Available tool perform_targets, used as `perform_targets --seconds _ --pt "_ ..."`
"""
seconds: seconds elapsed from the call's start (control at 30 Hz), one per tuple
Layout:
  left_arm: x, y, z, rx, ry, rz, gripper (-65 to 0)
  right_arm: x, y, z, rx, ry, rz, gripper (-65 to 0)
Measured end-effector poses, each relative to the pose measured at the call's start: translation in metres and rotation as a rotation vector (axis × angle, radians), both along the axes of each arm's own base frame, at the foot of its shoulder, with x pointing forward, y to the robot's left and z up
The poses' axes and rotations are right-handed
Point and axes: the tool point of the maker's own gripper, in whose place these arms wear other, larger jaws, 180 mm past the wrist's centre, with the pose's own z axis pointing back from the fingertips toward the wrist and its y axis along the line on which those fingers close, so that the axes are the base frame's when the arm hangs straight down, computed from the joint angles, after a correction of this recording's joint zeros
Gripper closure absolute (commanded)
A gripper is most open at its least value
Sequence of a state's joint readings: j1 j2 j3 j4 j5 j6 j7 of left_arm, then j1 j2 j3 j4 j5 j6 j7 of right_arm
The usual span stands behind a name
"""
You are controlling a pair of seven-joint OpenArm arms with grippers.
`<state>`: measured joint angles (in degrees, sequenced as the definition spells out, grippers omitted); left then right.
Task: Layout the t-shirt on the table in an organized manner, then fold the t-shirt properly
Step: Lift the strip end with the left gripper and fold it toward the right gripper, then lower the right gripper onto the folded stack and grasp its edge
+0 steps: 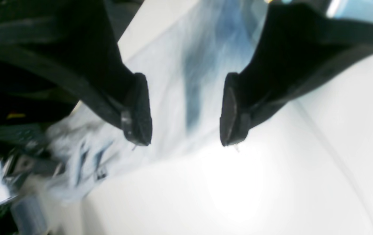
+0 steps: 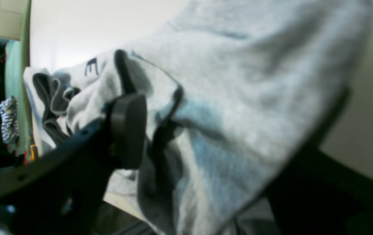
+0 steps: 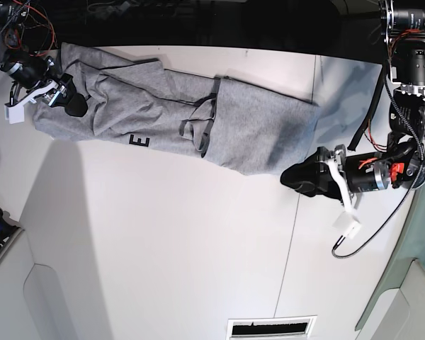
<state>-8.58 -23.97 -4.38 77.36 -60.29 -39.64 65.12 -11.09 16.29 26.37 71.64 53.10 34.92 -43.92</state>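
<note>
One legible character is visible: a black block letter "E" (image 3: 139,141) printed on the t-shirt (image 3: 191,113). No other writing can be read.

Count: one t-shirt, one table (image 3: 163,248), two grippers. The t-shirt lies stretched in a rumpled band across the far part of the table.

My left gripper (image 1: 185,111) has its jaws part open with nothing between them, just off the shirt's end. My right gripper (image 2: 206,130) has cloth draped between its fingers (image 2: 127,127); I cannot tell whether it grips.

A thin dark seam (image 3: 289,241) crosses the table.
</note>
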Motion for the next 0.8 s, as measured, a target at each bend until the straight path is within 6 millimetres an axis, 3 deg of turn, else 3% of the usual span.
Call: perform_targets --seconds 0.1,0.13,0.3,0.47,0.67,0.8 --pt "-0.012 0.016 -0.013 0.056 0.026 0.012 -36.5 0.000 0.000 -0.005 -0.026 0.007 -0.015 -2.1" --pt "-0.012 0.021 -0.014 0.057 0.015 0.028 -36.5 0.000 -0.002 -0.007 -0.040 0.000 -0.022 0.0" --pt "-0.015 0.054 -0.020 0.136 0.002 0.097 -36.5 0.001 -0.024 -0.005 -0.103 -0.017 -0.065 0.0" --pt "-0.033 0.067 -0.031 0.127 0.035 0.151 -36.5 0.001 -0.076 0.010 -0.180 -0.036 -0.153 0.0" --pt "-0.070 0.060 -0.061 0.120 0.100 0.171 -36.5 0.009 -0.131 0.042 -0.284 -0.084 -0.187 0.0" --pt "-0.091 0.040 -0.077 0.079 0.152 0.172 -36.5 0.023 -0.146 0.077 -0.323 -0.157 -0.178 0.0"
